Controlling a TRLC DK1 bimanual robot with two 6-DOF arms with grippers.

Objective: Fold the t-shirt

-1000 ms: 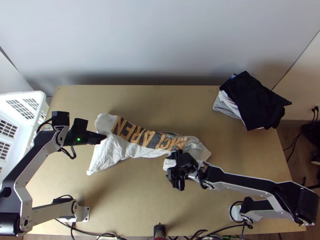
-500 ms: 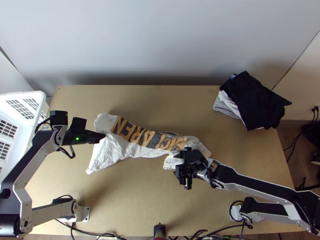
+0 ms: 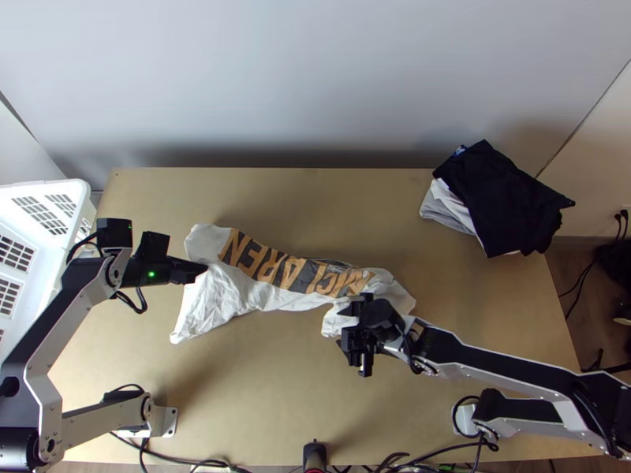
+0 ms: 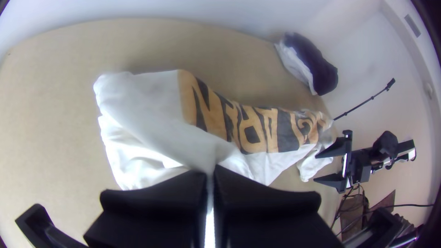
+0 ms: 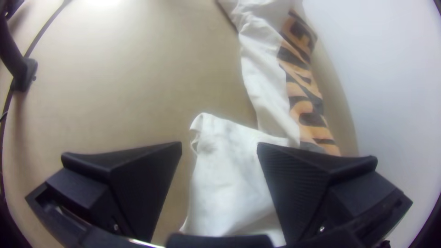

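Right gripper (image 5: 219, 146): jaws wide open, with a loose white corner (image 5: 218, 138) of the shirt (image 3: 237, 296) lying between them in the right wrist view. Contact with the cloth cannot be confirmed. Fault risk: if the jaws close too high or off line, they will probably miss the corner or take one layer only.

The shirt lies across the middle of the desk (image 3: 260, 402) as a long, rumpled strip, print up along its far side. Left gripper (image 4: 210, 173): jaws closed on a raised ridge of white cloth near the shirt's left end; sleeve or hem, cannot tell. Fault risk: a pull from this single pinch may drag or twist the strip, since the right end is unsecured. A shallow pinch may slip.

Pose, right arm (image 3: 489, 359): extended low from the near right, gripper over the shirt's near right edge. Pose, left arm (image 3: 71, 307): bent at the elbow, gripper directed inward from the left. A pile (image 3: 505, 197) of cloth sits at the far right.
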